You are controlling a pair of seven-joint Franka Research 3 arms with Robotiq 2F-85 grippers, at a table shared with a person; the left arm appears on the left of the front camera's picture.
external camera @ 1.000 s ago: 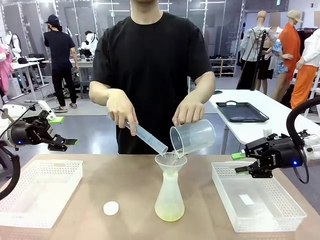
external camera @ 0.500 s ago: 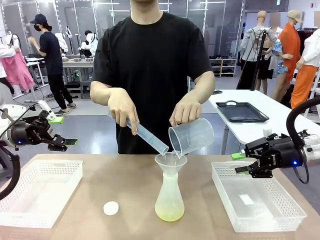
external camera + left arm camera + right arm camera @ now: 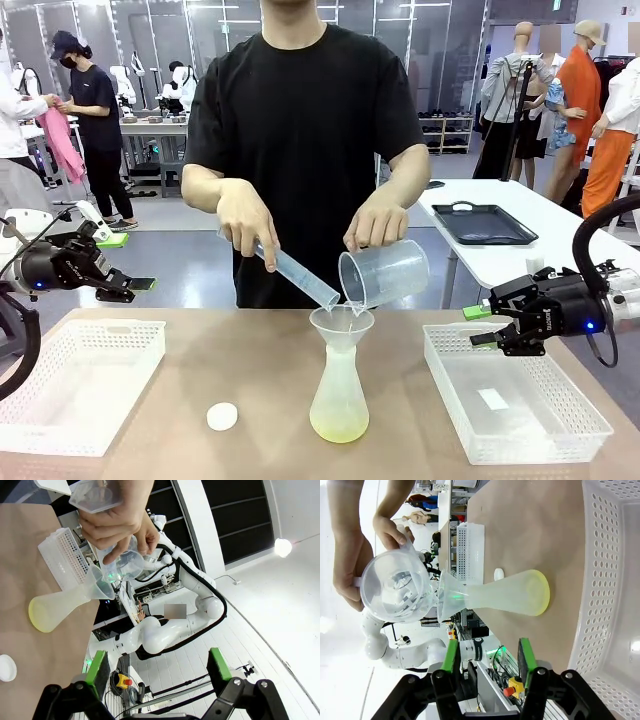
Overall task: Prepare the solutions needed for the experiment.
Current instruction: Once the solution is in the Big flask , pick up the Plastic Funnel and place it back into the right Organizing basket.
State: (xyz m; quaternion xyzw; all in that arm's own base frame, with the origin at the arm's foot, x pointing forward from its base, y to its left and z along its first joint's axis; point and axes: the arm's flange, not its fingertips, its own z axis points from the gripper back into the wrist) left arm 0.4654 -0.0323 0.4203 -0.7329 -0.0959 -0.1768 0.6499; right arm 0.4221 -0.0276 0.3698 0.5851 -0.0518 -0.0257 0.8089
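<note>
Solutions (image 3: 338, 430): shallow yellow-green pool in conical flask (image 3: 338, 390), bench (image 3: 200, 400) centre, funnel (image 3: 341, 322) on top; person (image 3: 310, 130) tipping beaker (image 3: 385, 272) in. Light, sloshy, likely tippy; take the neck. Left end effector (image 3: 128, 262), right end effector (image 3: 480, 325): fingers apart, empty. Right wrist view looks at beaker's base; front gives its side.

Lab workspace: plastic flask (image 3: 339, 395), funnel (image 3: 341, 322) on table, beaker (image 3: 385, 272) held above; white worktable (image 3: 578, 226) behind.
</note>
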